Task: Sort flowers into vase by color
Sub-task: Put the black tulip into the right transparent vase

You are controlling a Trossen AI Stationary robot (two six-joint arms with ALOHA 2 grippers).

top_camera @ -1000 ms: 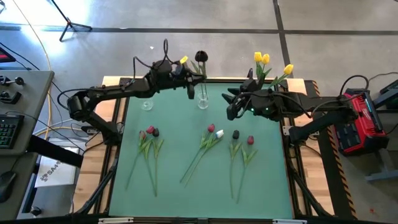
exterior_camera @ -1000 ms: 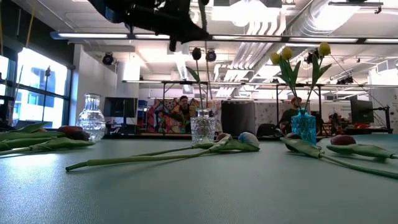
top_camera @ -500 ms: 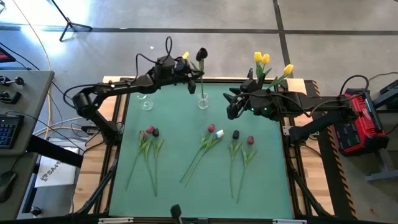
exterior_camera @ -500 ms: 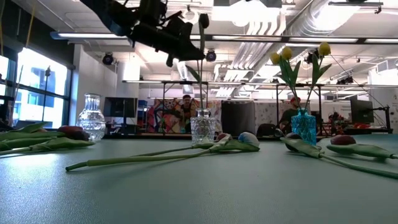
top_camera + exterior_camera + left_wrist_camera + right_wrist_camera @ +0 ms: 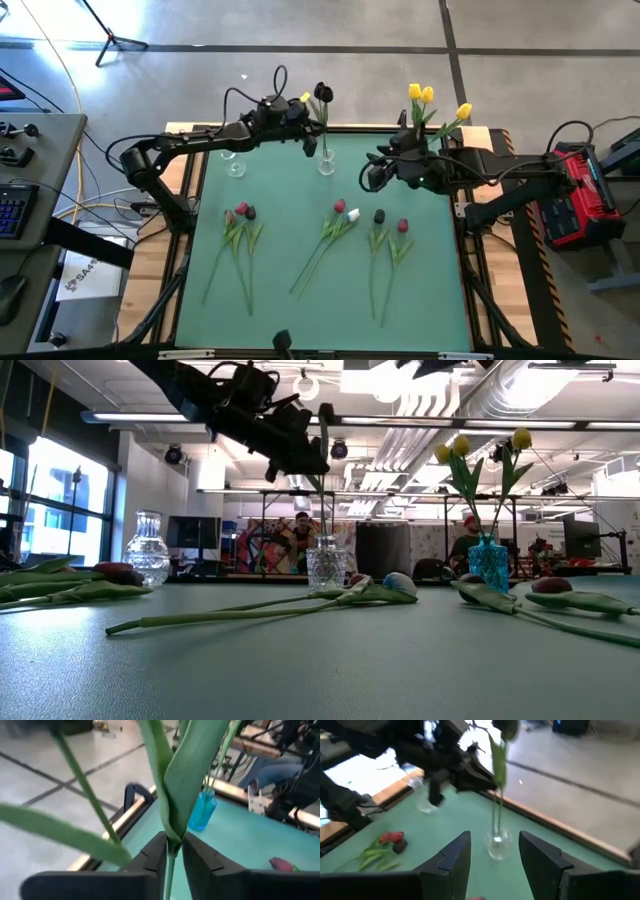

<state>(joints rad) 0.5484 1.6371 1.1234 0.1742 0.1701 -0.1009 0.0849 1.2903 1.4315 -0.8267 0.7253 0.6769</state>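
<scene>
My left gripper (image 5: 314, 128) (image 5: 170, 862) is just opening around a black tulip (image 5: 322, 94), upright over the middle clear vase (image 5: 326, 165) (image 5: 325, 565). The stem's lower end (image 5: 496, 827) reaches down into that vase. My right gripper (image 5: 372, 178) (image 5: 495, 870) hovers open over the table, to the right of that vase. Yellow tulips (image 5: 428, 97) stand in a blue vase (image 5: 490, 563). A round clear vase (image 5: 236, 166) stands to the left. Red, black and white tulips (image 5: 345, 212) lie on the green mat. My left gripper is letting go of the black tulip's stem (image 5: 169, 870) between its two fingers (image 5: 154, 860), just below where the leaves branch off. The fingers come level from the table's left side, across the stem. The tulip stands upright, its lower end inside the middle vase.
Tulips lie in three groups on the mat: red and black at the left (image 5: 241, 214), red and white in the middle, black (image 5: 379, 216) and red (image 5: 403, 226) at the right. Wooden table edges frame the mat (image 5: 300, 320). People sit in the room behind (image 5: 297, 530).
My left arm has moved down a little at the black tulip. In the low view the gripper has come lower along the stem above the middle vase. The tulips on the mat have stayed put.
</scene>
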